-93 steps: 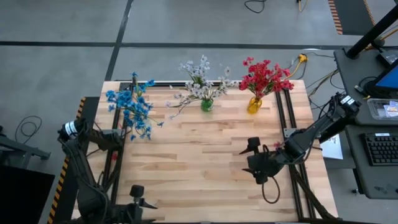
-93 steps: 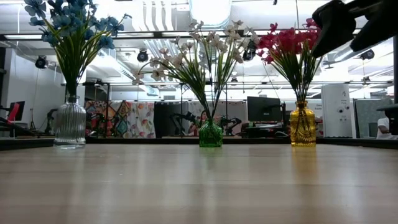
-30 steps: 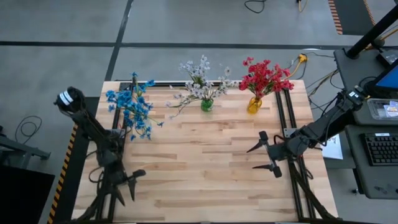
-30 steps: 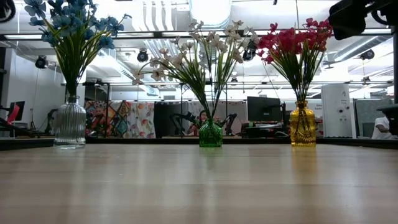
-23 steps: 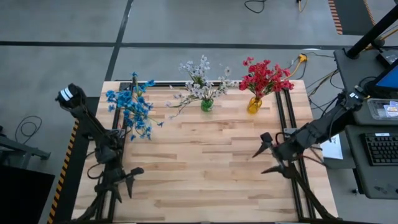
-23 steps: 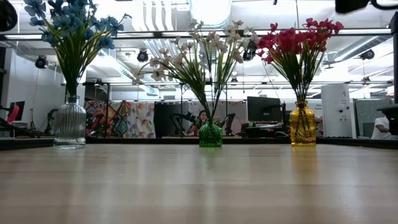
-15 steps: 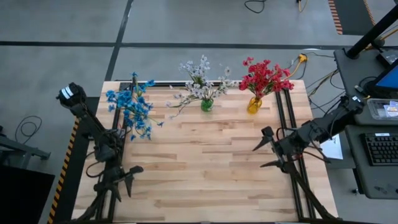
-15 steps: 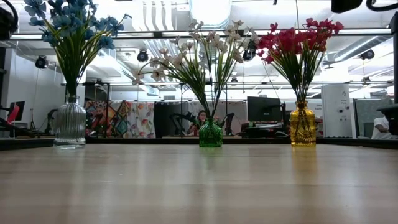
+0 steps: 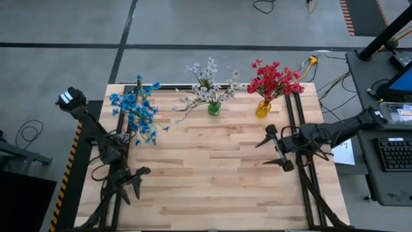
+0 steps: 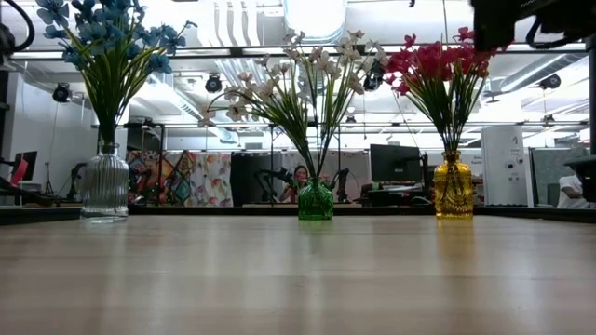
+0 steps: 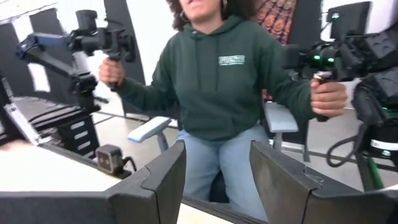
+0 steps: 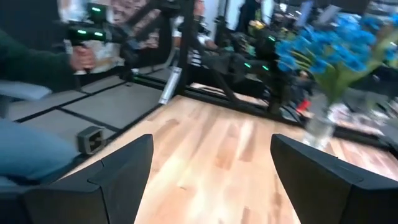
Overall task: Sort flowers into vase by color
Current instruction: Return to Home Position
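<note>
Three bunches stand upright along the far edge. The blue flowers (image 9: pixel 135 113) sit with their stems in a clear ribbed vase (image 10: pixel 104 181) at far left. The white flowers (image 9: pixel 207 89) fill a green vase (image 10: pixel 316 200) in the middle. The red flowers (image 9: pixel 273 80) are in an amber vase (image 10: pixel 453 187) at far right. My left gripper (image 9: pixel 132 183) is open over the near left corner, holding nothing. My right gripper (image 9: pixel 275 148) is open near the right edge, nearer than the amber vase, fingers pointing left, also holding nothing.
Bare wooden tabletop (image 9: pixel 206 167) spreads between the vases and the near edge. A black rail (image 9: pixel 293 122) runs along the right side. A person in a green hoodie (image 11: pixel 230 81) sits beyond the near edge. My right wrist view shows the blue flowers (image 12: pixel 336 53) across the table.
My right gripper has drifted a little toward the far edge, its arm swinging level with the table's right side, and it has stayed open. The flowers and vases have not moved.
</note>
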